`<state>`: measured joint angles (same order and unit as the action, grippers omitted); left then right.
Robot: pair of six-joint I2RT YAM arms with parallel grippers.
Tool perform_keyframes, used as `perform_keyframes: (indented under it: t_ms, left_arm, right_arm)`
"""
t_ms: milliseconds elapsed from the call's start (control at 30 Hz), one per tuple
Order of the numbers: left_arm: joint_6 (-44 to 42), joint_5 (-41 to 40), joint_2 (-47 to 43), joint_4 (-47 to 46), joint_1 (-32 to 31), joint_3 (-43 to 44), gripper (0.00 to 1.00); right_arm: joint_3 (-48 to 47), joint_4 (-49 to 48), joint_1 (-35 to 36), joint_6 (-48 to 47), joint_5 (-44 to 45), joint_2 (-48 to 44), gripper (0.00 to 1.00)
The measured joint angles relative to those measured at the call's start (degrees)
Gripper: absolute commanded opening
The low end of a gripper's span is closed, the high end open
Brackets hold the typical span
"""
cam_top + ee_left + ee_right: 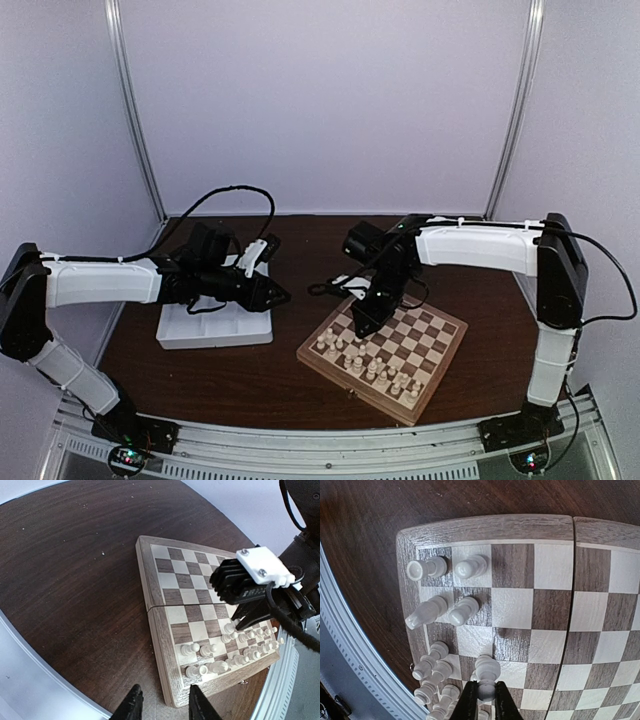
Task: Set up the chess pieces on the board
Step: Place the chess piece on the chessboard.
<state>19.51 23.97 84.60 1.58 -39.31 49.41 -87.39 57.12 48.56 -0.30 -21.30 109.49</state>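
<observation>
Right wrist view: a white piece [487,671] is pinched in my right gripper [486,695] at the low centre of the frame, with the jaws closed on its stem. It sits just beside the filled rows, and I can't tell whether its base touches down. Other white pieces [445,612] fill two rows along the left edge of the board [485,527]. In the top view no dark pieces show on the board and its far half is bare. I judge white nearly finished and dark all still to do. My left gripper [278,294] hangs part-open and empty over the tray [215,335], mid-left.
</observation>
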Motion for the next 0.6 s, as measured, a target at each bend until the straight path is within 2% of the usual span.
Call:
perform_keyframes:
  t_ms: [600]
  left_arm:
    - [-0.1,-0.1,0.0,0.0,0.0,0.0,0.32]
  right_arm:
    - [-2.8,0.5,1.9,-0.9,-0.9,3.8,0.07]
